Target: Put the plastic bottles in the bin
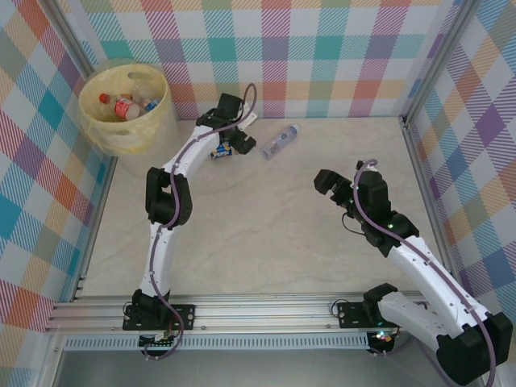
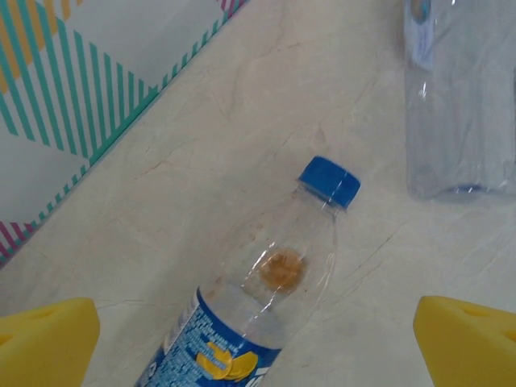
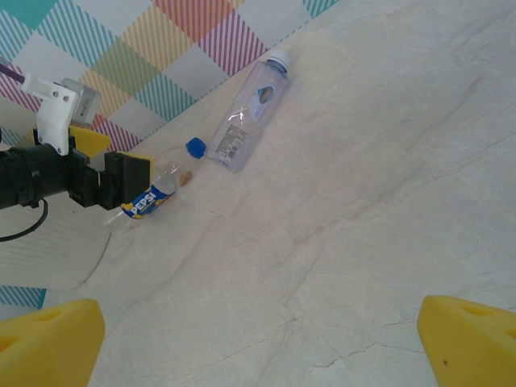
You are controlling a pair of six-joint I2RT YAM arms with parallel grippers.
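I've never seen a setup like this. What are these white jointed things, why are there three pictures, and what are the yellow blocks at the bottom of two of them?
The white things are two robot arms bolted to a table edge. One picture looks down from overhead; the other two come from cameras on each wrist. The yellow blocks are each arm's own finger pads. The left gripper hovers open over a blue-capped Pepsi bottle lying on the table. A second clear bottle lies beside it. The right gripper is open and holds nothing. The yellow bin at the far left corner already has several bottles inside.
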